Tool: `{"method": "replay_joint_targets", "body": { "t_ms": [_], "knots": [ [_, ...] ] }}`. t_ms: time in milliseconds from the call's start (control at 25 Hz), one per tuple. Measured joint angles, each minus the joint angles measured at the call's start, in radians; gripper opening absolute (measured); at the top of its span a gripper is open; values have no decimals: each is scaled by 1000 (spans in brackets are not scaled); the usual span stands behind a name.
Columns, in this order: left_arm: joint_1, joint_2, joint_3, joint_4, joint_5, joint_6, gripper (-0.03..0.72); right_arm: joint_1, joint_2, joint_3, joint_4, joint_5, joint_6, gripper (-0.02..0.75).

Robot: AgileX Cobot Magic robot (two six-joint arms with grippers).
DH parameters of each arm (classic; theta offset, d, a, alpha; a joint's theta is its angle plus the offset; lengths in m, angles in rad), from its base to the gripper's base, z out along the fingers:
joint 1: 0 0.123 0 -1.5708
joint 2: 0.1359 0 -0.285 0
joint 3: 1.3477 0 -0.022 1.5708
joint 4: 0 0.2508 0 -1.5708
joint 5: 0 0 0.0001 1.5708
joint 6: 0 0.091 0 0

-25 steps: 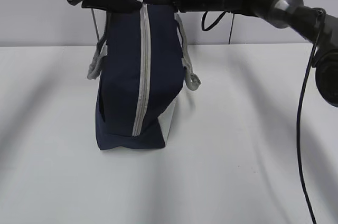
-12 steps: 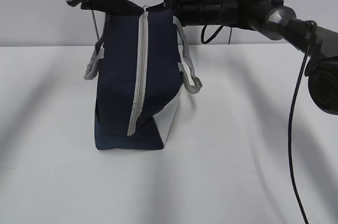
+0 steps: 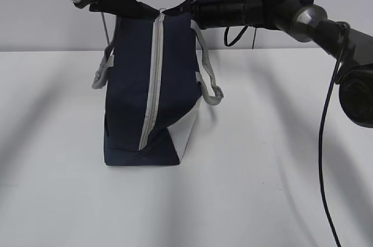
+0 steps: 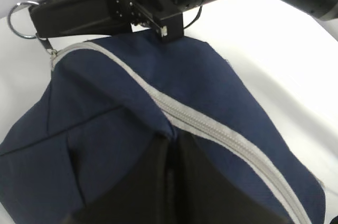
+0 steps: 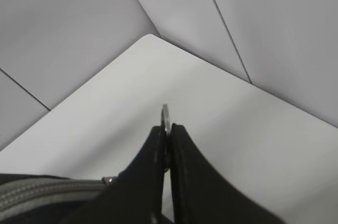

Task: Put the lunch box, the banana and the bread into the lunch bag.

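The lunch bag is stood upright on the white table, its grey zipper drawn shut. At the bag's top edge the right gripper is clenched on the metal ring pull of the zipper. The left gripper is pinched onto the navy fabric at the bag's top, just beside the zipper.

A navy-blue fabric lunch bag with white side panels stands upright on the white table, left of centre. A grey zipper strip runs down its near face. Grey webbing handles hang on both sides. Two black robot arms meet at its top edge.
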Motion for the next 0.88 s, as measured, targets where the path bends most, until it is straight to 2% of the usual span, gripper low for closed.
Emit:
{"method": "replay_joint_targets", "body": {
  "t_ms": [80,160,200,320,400,480,560,720,880],
  "knots": [
    [0,0,0,0,0,-14,17,0,1,-23,-27,1,0,12],
    [3,0,0,1,-3,-45,34,0,-1,-36,-84,-9,0,78],
    [5,0,0,8,-5,-63,54,-2,-6,-38,-126,-15,0,135],
    [19,0,-1,44,-9,-125,209,-4,-38,-39,-250,-30,44,332],
    [32,-3,-1,55,-17,-157,330,-6,-70,-39,-346,-36,97,385],
    [46,-11,-1,79,-31,-197,415,-6,-107,-42,-471,-36,172,405],
    [55,-27,-1,127,-36,-255,445,-4,-150,-42,-605,-34,271,414],
    [60,-83,-1,280,-32,-401,461,13,-251,-3,-869,-9,444,417],
    [60,-149,-1,399,1,-504,464,57,-388,108,-1066,24,562,417]
  ]
}}
